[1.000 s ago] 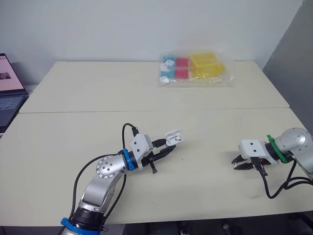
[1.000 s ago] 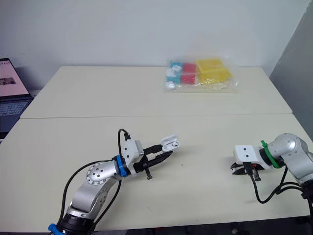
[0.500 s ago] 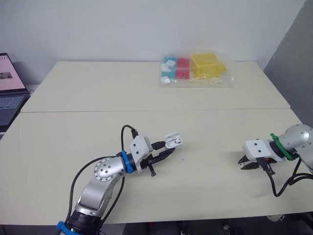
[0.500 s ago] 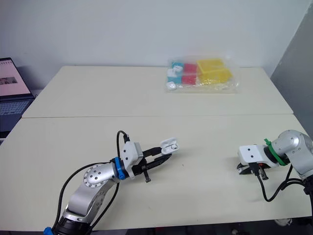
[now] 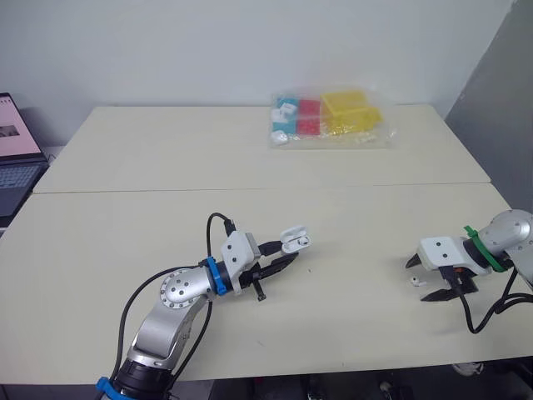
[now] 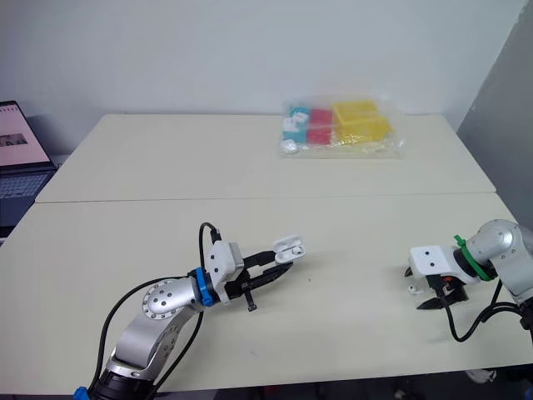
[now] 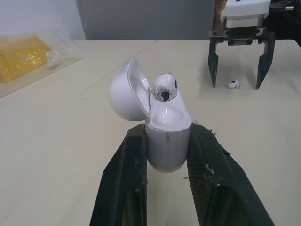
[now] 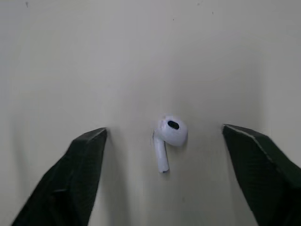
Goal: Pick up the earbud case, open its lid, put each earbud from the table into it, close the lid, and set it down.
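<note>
table (image 5: 166, 167): pale, spans most of the frame. clear bag of coloured boxes (image 5: 329, 119): upper centre, on the far side. laptop (image 5: 17, 158): left edge, partly cut off.

my left pincer (image 5: 283, 257): lower centre, closed on the lower body of the earbud case (image 7: 168, 134), one finger on each side. case upright, lid (image 7: 127, 92) swung open. one earbud (image 7: 164, 88) sits in the case, head showing above the rim.

my right pincer (image 5: 419, 282): lower right, spread wide, holding nothing, fingers (image 8: 80, 174) either side of the second earbud (image 8: 168, 134). that one lies on the table, touching neither finger.
</note>
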### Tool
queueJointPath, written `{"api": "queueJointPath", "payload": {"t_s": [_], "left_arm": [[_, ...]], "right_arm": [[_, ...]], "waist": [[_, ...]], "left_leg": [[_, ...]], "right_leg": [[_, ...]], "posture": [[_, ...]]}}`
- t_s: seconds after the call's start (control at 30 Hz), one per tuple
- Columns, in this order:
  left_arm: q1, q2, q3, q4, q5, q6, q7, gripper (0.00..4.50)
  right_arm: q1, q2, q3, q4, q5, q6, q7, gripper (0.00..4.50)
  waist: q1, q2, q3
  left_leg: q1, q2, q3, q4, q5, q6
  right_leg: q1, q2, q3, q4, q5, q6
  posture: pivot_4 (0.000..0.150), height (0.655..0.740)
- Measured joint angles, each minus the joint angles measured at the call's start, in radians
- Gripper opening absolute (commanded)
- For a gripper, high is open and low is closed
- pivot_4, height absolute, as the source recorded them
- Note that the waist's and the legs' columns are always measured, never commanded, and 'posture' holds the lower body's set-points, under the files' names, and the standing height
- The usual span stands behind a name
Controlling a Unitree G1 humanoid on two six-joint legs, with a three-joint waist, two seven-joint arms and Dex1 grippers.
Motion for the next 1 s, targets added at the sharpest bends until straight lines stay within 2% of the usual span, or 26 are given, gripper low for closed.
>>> {"api": "queueJointPath", "payload": {"t_s": [0.17,0.3,0.43,0.57,0.8,1.0], "left_arm": [[0.001,-0.006,-0.005,-0.001,0.0,0.001,0.004,0.79],[0.021,-0.009,-0.01,-0.004,0.001,0.001,0.022,0.79],[0.03,-0.014,-0.019,-0.01,0.002,0.001,0.04,0.79],[0.034,-0.018,-0.021,-0.011,0.004,0.001,0.043,0.79],[0.034,-0.02,-0.022,-0.013,0.005,0.0,0.043,0.79],[0.034,-0.022,-0.023,-0.014,0.005,0.0,0.043,0.79]], "right_arm": [[0.024,-0.049,-0.04,-0.109,0.051,0.122,0.0,4.5],[0.093,-0.158,-0.112,-0.326,0.054,0.36,-0.026,4.5],[0.118,-0.141,-0.107,-0.5,0.037,0.632,-0.103,4.5],[0.117,-0.101,-0.051,-0.572,0.02,0.787,-0.157,4.5],[0.096,-0.082,0.032,-0.525,-0.069,0.793,-0.229,4.5],[0.085,-0.073,0.034,-0.495,-0.07,0.774,-0.234,4.5]], "waist": [[0.002,0.002,0.001],[0.006,0.003,0.001],[0.004,0.003,0.001],[0.004,0.003,0.001],[0.004,0.003,0.001],[0.003,0.003,0.001]], "left_leg": [[-0.002,0.0,0.0,0.0,0.0,0.0],[-0.002,0.001,0.0,-0.001,0.0,0.0],[-0.001,0.0,-0.001,-0.001,0.0,0.0],[-0.001,0.0,-0.001,0.0,0.0,0.0],[-0.003,0.0,0.0,-0.001,0.0,0.0],[-0.002,0.0,0.0,0.0,0.0,0.0]], "right_leg": [[-0.001,0.0,0.0,0.0,0.0,0.0],[-0.001,-0.001,-0.001,-0.001,-0.001,-0.001],[-0.001,-0.002,-0.001,0.0,-0.001,-0.001],[-0.001,-0.001,-0.001,0.0,-0.001,-0.001],[-0.002,-0.001,-0.001,-0.001,-0.001,0.0],[-0.001,-0.001,-0.001,-0.001,0.0,0.0]], "posture": [[0.15,0.74],[0.15,0.74],[0.15,0.74],[0.15,0.74],[0.15,0.74],[0.15,0.74]]}}
